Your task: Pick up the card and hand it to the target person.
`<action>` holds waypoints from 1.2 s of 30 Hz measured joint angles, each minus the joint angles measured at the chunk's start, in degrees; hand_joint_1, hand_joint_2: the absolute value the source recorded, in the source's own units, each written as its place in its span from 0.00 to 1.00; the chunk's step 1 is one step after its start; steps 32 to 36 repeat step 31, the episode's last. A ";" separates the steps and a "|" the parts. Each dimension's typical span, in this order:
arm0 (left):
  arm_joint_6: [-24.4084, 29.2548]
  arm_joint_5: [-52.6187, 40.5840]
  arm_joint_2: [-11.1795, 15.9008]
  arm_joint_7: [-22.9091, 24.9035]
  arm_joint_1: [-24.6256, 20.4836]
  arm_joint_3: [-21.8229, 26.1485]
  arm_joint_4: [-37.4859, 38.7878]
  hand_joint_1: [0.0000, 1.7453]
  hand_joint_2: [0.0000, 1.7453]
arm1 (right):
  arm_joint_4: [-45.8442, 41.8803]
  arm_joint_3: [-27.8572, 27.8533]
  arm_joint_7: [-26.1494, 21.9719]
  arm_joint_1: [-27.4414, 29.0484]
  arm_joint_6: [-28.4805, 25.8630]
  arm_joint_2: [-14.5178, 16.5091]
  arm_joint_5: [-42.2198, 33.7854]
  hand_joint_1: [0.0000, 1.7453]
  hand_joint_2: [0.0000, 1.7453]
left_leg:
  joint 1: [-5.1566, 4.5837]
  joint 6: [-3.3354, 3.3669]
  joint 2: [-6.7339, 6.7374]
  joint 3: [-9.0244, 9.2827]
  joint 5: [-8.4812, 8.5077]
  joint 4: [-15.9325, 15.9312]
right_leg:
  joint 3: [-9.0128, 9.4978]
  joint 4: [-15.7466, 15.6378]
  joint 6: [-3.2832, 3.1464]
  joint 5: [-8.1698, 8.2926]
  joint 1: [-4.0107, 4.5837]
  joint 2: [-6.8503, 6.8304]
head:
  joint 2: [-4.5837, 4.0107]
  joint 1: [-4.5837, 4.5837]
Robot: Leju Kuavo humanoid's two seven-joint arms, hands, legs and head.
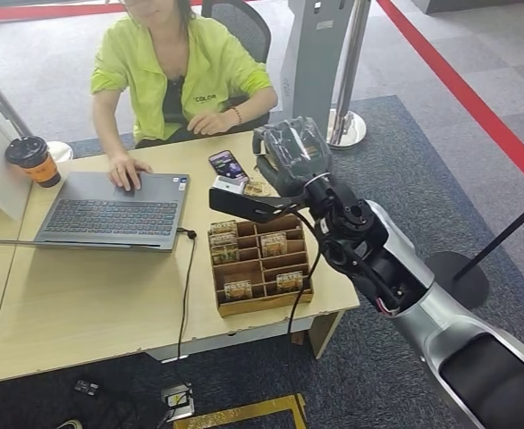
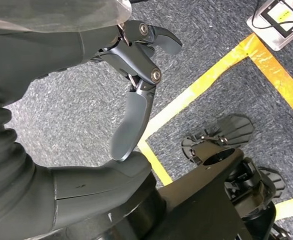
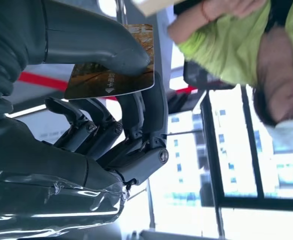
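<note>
Right hand (image 3: 99, 125) pinches the card (image 3: 111, 75) between thumb and fingers, raised above the wooden table (image 1: 84, 304) toward the person in a green shirt (image 1: 178, 71). Left hand (image 2: 99, 125) hangs over grey carpet with its fingers curled on nothing. Below the right hand, a wooden divided tray (image 1: 263, 264) holds several cards in separate compartments; their print is too small to read. A laptop (image 1: 111, 210), phone (image 1: 227, 165) and coffee cup (image 1: 33, 161) also sit there.
</note>
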 joint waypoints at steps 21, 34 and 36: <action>-0.40 -1.42 -1.66 1.16 -2.11 -0.04 0.00 0.00 1.00 | 29.80 4.70 7.80 -8.60 -17.88 10.01 23.91 1.00 1.00 | 0.00 -0.01 -0.07 -0.03 0.01 0.00 | -0.01 0.02 0.00 0.00 0.00 -0.04 | 0.00 0.00; 0.15 -1.02 -1.86 1.26 -2.08 -0.04 0.00 0.00 1.00 | 39.44 7.90 12.12 -10.07 -18.80 12.09 28.59 1.00 1.00 | 0.00 -0.01 -0.07 -0.03 0.01 0.00 | -0.01 0.01 0.00 0.00 0.00 -0.04 | 0.00 0.01; 0.15 -1.02 -1.86 1.26 -2.08 -0.04 0.00 0.00 1.00 | 39.44 7.90 12.12 -10.07 -18.80 12.09 28.59 1.00 1.00 | 0.00 -0.01 -0.07 -0.03 0.01 0.00 | -0.01 0.01 0.00 0.00 0.00 -0.04 | 0.00 0.01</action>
